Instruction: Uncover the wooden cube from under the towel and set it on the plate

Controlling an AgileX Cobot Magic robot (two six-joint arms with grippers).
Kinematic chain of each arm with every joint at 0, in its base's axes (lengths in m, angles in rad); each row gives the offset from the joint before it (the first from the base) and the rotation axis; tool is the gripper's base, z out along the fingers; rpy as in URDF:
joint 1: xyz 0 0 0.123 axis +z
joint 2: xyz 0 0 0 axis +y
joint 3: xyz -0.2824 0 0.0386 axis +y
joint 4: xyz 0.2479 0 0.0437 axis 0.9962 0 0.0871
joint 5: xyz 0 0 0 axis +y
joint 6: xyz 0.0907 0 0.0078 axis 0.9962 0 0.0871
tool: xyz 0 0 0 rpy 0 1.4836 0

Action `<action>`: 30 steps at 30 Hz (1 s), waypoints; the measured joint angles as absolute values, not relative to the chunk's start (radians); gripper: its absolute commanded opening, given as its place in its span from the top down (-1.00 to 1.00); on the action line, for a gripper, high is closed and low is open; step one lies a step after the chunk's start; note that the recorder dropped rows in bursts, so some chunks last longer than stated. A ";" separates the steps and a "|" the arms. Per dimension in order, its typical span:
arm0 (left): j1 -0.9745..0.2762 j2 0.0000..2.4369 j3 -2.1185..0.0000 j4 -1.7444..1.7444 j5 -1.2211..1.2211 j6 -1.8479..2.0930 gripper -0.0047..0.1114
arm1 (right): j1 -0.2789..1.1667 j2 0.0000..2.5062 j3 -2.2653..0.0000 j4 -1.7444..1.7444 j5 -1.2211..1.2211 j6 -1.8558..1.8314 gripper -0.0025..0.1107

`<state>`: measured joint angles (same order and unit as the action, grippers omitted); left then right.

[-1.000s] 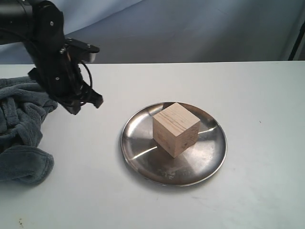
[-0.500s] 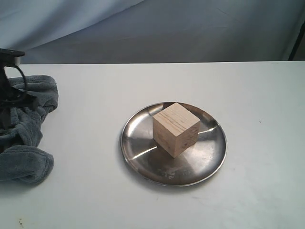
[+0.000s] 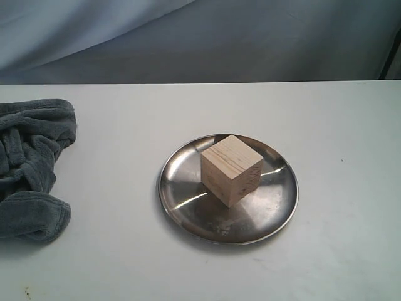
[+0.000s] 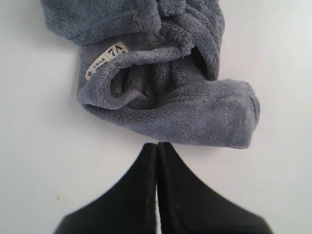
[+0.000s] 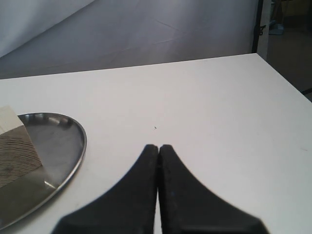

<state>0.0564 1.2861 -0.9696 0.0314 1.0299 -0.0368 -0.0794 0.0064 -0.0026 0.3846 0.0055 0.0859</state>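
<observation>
The pale wooden cube [image 3: 230, 169] stands on the shiny steel plate [image 3: 276, 204] in the middle of the white table; the right wrist view catches the cube [image 5: 14, 153] and the plate's rim [image 5: 78, 151] too. The dark grey towel [image 3: 31, 166] lies bunched at the table's left edge. In the left wrist view the towel [image 4: 161, 83] shows a white label, and my left gripper [image 4: 157, 146] is shut, empty, just short of its hem. My right gripper [image 5: 158, 147] is shut and empty over bare table beside the plate. Neither arm shows in the exterior view.
A grey-blue backdrop cloth [image 3: 200, 37] hangs behind the table. The table's right edge [image 5: 282, 73] drops off to a dark floor. A dark pole [image 3: 391, 56] stands at the far right.
The left arm has drawn back to the left and left the exterior view. Cube, plate and towel have stayed put.
</observation>
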 measured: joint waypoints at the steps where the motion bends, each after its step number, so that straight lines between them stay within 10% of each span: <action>1: 0.057 1.263 -0.957 0.024 1.025 -0.031 0.89 | -0.079 0.006 -0.003 0.385 0.005 0.086 0.90; 30: 0.057 0.259 -0.717 -0.023 0.844 0.007 0.89 | -0.079 0.006 -0.003 0.385 0.005 0.086 0.90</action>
